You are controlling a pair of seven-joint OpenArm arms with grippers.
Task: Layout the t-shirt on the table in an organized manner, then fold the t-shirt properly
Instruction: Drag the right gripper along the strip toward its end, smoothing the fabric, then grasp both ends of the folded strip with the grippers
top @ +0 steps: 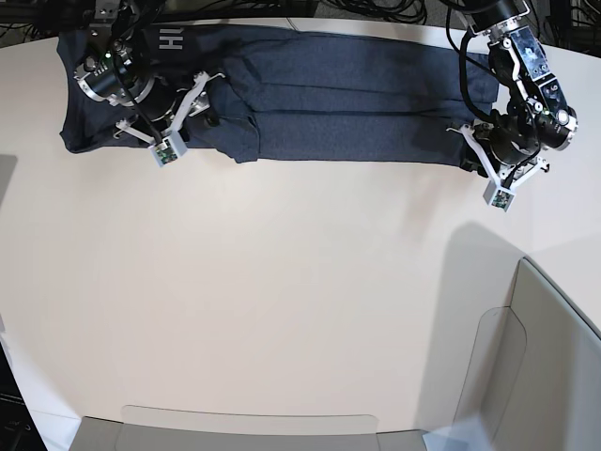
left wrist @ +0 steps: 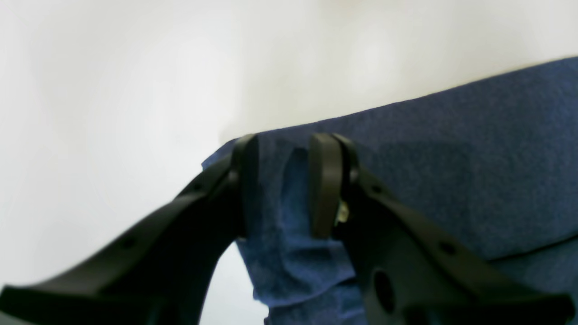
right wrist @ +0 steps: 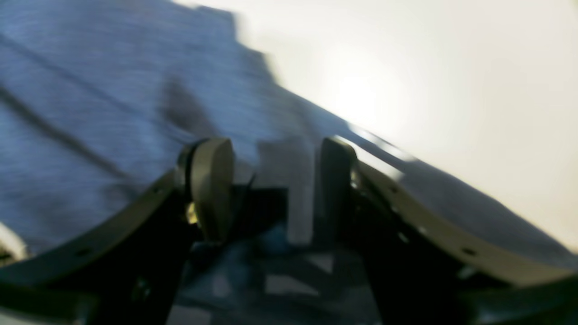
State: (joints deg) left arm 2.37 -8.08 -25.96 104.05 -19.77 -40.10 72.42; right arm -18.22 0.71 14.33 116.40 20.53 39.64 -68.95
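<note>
The dark navy t-shirt (top: 338, 94) lies as a long folded band across the far side of the off-white table (top: 282, 282), with white lettering (top: 171, 39) near its left end. My left gripper (top: 467, 143) is at the band's right end. In the left wrist view it (left wrist: 284, 185) is part open above the t-shirt (left wrist: 451, 158). My right gripper (top: 202, 94) is at the band's left part. In the blurred right wrist view it (right wrist: 271, 189) is part open above the t-shirt (right wrist: 90, 90), with lettering (right wrist: 280, 284) below.
Grey translucent bin walls stand at the front edge (top: 244, 427) and at the right front corner (top: 526, 357). Black cables (top: 376, 9) run behind the table's far edge. The t-shirt's far side lies close to that edge.
</note>
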